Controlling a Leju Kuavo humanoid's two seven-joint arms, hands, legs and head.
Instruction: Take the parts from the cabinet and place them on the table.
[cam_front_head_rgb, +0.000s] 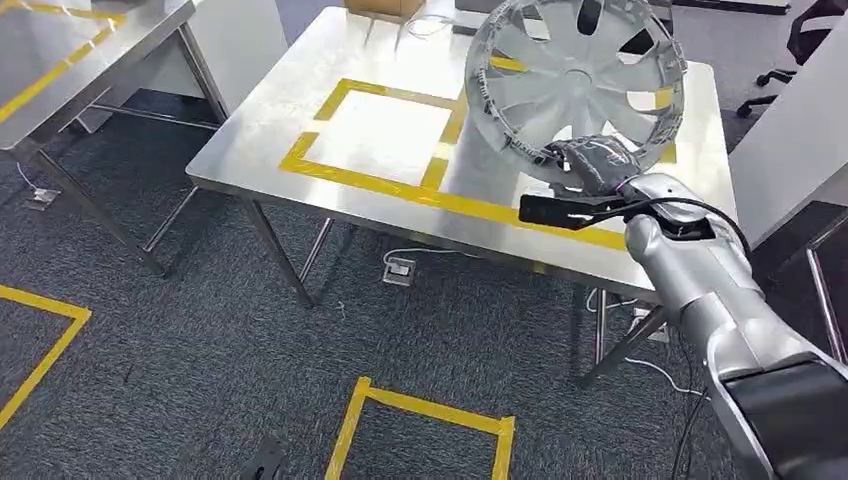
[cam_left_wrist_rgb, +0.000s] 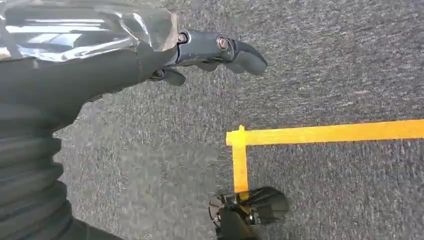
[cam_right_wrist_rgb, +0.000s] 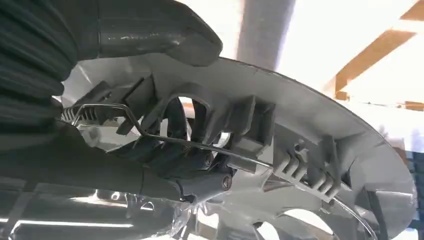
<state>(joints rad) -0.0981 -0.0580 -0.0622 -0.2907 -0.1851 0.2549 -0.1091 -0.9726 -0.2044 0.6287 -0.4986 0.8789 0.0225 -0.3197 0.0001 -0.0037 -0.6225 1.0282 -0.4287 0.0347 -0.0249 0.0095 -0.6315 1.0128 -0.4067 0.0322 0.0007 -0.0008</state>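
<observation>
A silver wheel cover with wide spokes is held tilted above the steel table, over its right half. My right hand grips the cover's lower rim. Up close, the thumb lies on the rim's outer face, and the dark fingers curl behind the clips and wire ring of the cover. My left hand hangs over the grey carpet, fingers slightly bent and holding nothing.
Yellow tape marks a square on the table's left half and another under the cover. A second steel table stands at the far left. Yellow tape outlines mark the carpet. A small socket box lies under the table.
</observation>
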